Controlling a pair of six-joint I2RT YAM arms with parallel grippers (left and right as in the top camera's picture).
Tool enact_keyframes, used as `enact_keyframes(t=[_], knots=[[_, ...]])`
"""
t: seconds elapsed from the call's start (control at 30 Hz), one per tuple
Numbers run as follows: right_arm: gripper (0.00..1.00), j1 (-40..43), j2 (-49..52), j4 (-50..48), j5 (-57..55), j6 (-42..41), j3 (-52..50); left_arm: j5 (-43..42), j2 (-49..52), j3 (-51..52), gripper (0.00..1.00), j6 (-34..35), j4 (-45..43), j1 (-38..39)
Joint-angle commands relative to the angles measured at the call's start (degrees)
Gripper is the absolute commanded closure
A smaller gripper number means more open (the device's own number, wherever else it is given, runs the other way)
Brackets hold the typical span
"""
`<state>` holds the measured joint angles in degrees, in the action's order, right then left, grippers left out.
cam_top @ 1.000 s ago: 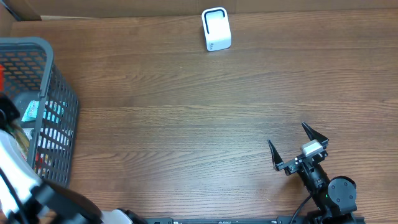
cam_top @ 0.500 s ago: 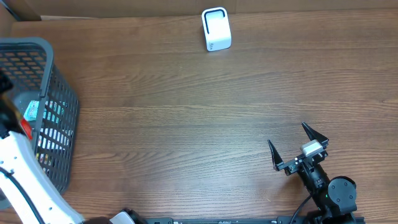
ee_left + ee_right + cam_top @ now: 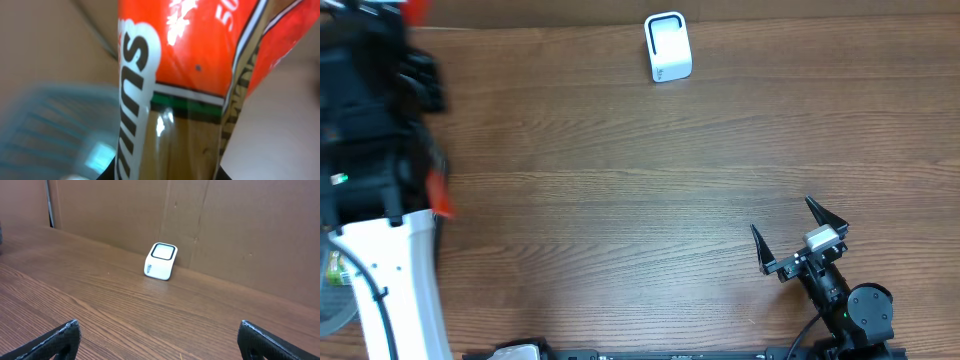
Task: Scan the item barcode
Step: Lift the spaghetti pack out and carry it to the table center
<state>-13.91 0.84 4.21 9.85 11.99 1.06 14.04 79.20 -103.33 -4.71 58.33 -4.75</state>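
We see the left arm (image 3: 375, 150) as a large dark blur over the far left of the tabletop (image 3: 620, 200), high and close to the overhead camera. In its wrist view an orange-red packet (image 3: 190, 45) with a white band, black lettering and a clear window onto brown contents fills nearly everything. The left fingers are closed on this packet, though it hides them from us. Behind it, low on the left, we make out a blurred grey-blue basket (image 3: 50, 125). The packet is well apart from the white scanner (image 3: 667, 47), which stands upright at the far edge of the tabletop in front of a cardboard wall (image 3: 225, 220). The right fingers (image 3: 823, 214) are spread wide with nothing between them, near the front right, pointing towards the scanner.
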Motion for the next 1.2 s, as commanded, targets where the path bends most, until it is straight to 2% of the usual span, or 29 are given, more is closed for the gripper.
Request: enact_keyframes(t=[0.0, 0.1, 0.2, 0.3, 0.43, 0.6, 0.73, 1.0, 1.17], knots=[[0.00, -0.3, -0.7, -0.2, -0.4, -0.4, -0.6, -8.7, 0.3, 0.9, 0.96, 18.8, 4.6, 7.7], [0.00, -0.3, -0.7, -0.2, -0.4, -0.4, -0.6, -13.9, 2.2, 5.4, 0.96, 25.6, 9.3, 14.3], [0.00, -0.3, -0.7, -0.2, -0.4, -0.4, -0.6, -11.5, 3.4, 12.9, 0.96, 31.2, 9.5, 20.9], [0.00, -0.3, -0.7, -0.2, -0.4, -0.4, -0.6, -7.0, 3.6, 22.8, 0.96, 36.9, 4.7, 26.7], [0.00, -0.3, -0.7, -0.2, -0.4, -0.4, -0.6, -7.1, 3.6, 33.5, 0.96, 42.1, -3.2, 29.3], [0.00, -0.3, -0.7, -0.2, -0.4, -0.4, -0.6, -11.1, 3.6, 43.5, 0.96, 42.0, -14.1, 29.1], [0.00, -0.3, -0.7, -0.2, -0.4, -0.4, -0.6, -10.8, 3.8, 47.5, 0.96, 42.0, -19.3, 29.1], [0.00, -0.3, -0.7, -0.2, -0.4, -0.4, -0.6, -10.4, 7.4, 49.7, 0.96, 40.3, -23.1, 29.0], [0.00, -0.3, -0.7, -0.2, -0.4, -0.4, -0.6, -8.8, 11.4, 49.7, 0.96, 34.1, -27.0, 28.5]])
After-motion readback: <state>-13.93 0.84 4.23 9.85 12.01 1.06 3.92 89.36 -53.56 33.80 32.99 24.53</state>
